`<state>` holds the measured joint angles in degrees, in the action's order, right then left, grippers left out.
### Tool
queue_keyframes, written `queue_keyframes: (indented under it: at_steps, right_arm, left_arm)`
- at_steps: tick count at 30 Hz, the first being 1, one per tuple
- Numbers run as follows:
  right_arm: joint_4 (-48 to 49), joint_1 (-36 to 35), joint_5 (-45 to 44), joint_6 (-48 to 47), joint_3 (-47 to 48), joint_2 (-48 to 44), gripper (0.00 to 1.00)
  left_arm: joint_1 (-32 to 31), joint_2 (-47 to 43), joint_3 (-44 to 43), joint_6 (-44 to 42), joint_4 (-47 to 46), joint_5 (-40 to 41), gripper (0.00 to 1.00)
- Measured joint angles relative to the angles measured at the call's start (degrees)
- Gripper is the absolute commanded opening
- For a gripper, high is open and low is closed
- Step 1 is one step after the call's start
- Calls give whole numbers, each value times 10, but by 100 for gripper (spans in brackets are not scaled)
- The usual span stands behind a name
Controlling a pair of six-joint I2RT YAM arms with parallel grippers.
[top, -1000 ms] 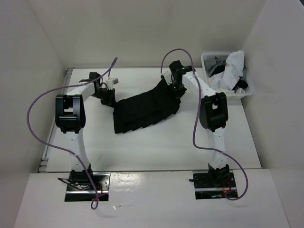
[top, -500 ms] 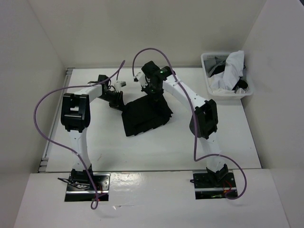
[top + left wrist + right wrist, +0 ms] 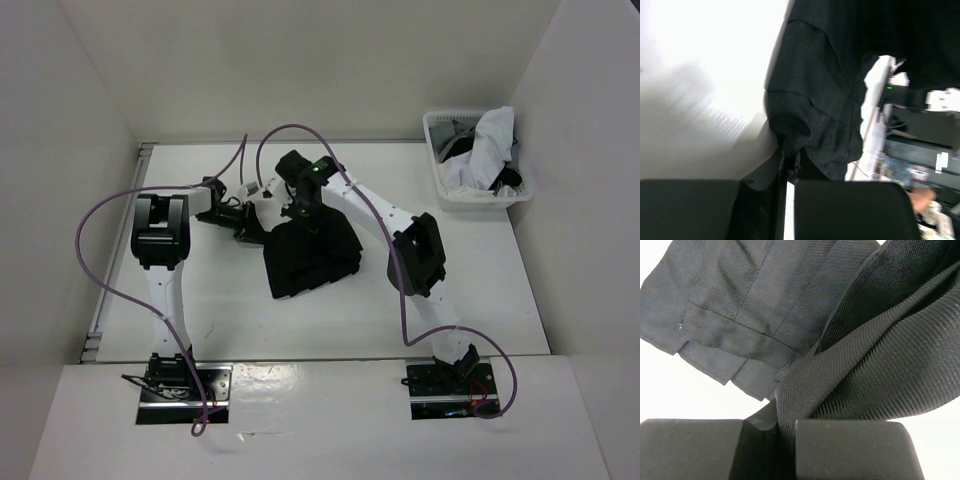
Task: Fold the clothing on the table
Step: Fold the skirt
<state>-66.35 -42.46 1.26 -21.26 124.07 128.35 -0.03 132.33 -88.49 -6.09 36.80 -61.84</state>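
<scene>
Black and pleated, the skirt [image 3: 312, 258] sits folded over itself on the table [image 3: 480, 290], a little toward the far edge and about midway between the left and right edges. Your left gripper [image 3: 252, 226] is clamped on a pinch of cloth at the skirt's far left corner, and your right gripper [image 3: 305, 214] is closed on a raised fold at its far edge, just beside the left one. In the far right corner you have a white basket [image 3: 470, 196] holding white and grey garments [image 3: 495, 135], well apart from the skirt.
</scene>
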Motion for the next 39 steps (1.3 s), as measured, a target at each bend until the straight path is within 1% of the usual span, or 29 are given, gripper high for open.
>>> queue_keyframes:
  at_steps: [5,12,18,30,32,39]
  right_arm:
    - [-18,-21,-15,0,-17,6,0]
    - [-43,-38,-14,0,-43,9,0]
    - [-51,-46,3,0,-45,9,1]
    - [-67,-70,65,0,-20,9,1]
    - [-69,-76,75,0,-9,9,0]
    - [-70,-81,110,7,30,11,0]
  left_arm:
    - [14,13,0,-1,14,-29,0]
    - [24,15,0,-2,21,-34,0]
    - [29,15,8,-4,19,-42,0]
    - [30,13,20,-2,9,-48,0]
    - [30,11,23,0,6,-48,0]
    - [30,9,26,1,3,-48,0]
